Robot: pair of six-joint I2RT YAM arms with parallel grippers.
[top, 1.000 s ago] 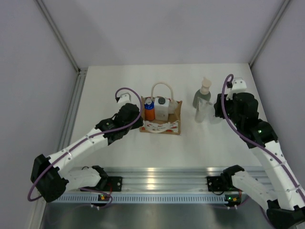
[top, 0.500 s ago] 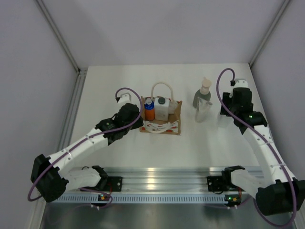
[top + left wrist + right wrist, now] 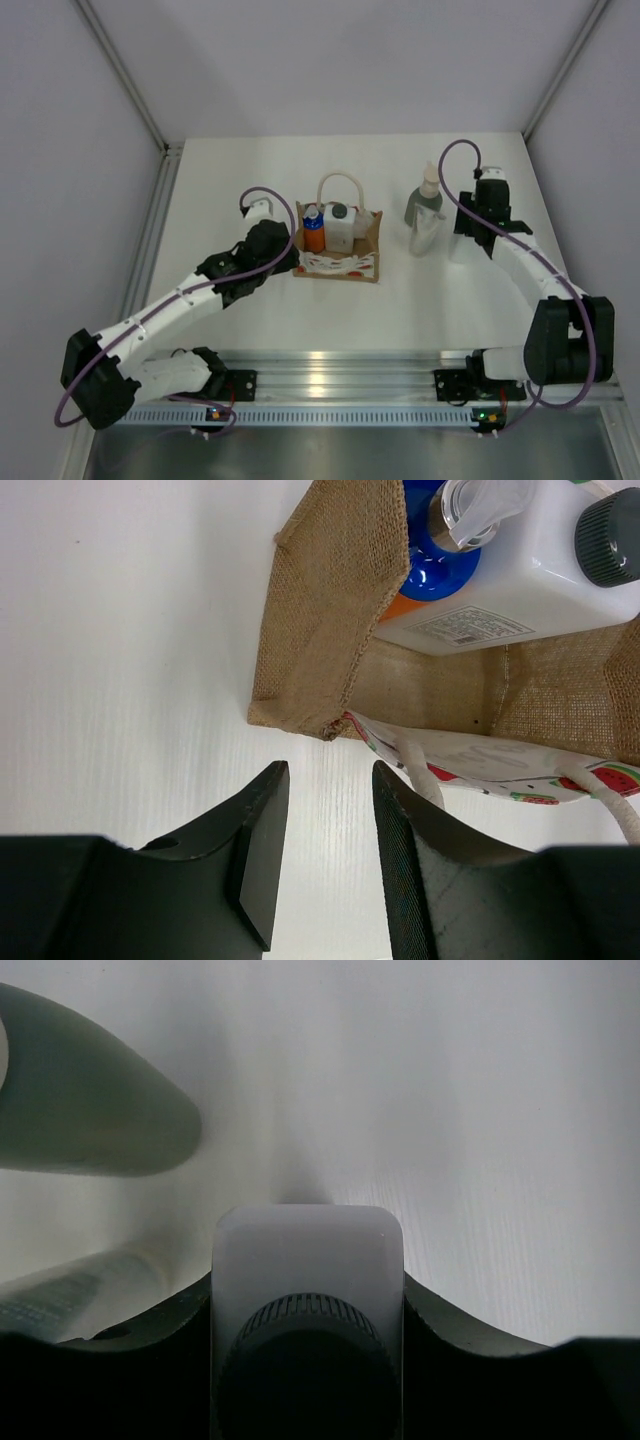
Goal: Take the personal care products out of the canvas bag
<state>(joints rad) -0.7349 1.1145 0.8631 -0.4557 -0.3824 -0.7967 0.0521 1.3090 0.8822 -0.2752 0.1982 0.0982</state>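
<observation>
The canvas bag [image 3: 345,262] stands mid-table with an orange bottle with a blue top [image 3: 314,233] and a white bottle with a dark cap [image 3: 340,226] inside. Both also show in the left wrist view, the orange one [image 3: 436,572] and the white one [image 3: 520,585]. My left gripper [image 3: 325,815] is open and empty, well above the table just off the bag's left front corner [image 3: 325,660]. My right gripper [image 3: 305,1290] is shut on a second white bottle [image 3: 305,1255] with a dark cap. It holds that bottle low, right of the grey-green pump bottle [image 3: 424,213].
The grey-green pump bottle [image 3: 95,1110] stands close to the left of my right gripper. The cream handles [image 3: 340,183] loop above the bag and one cord [image 3: 420,775] lies near my left fingers. Cell walls and a rail [image 3: 160,215] bound the table.
My right arm has swung back and lowered, bringing the white bottle down beside the grey-green pump bottle. The left arm has barely moved.
</observation>
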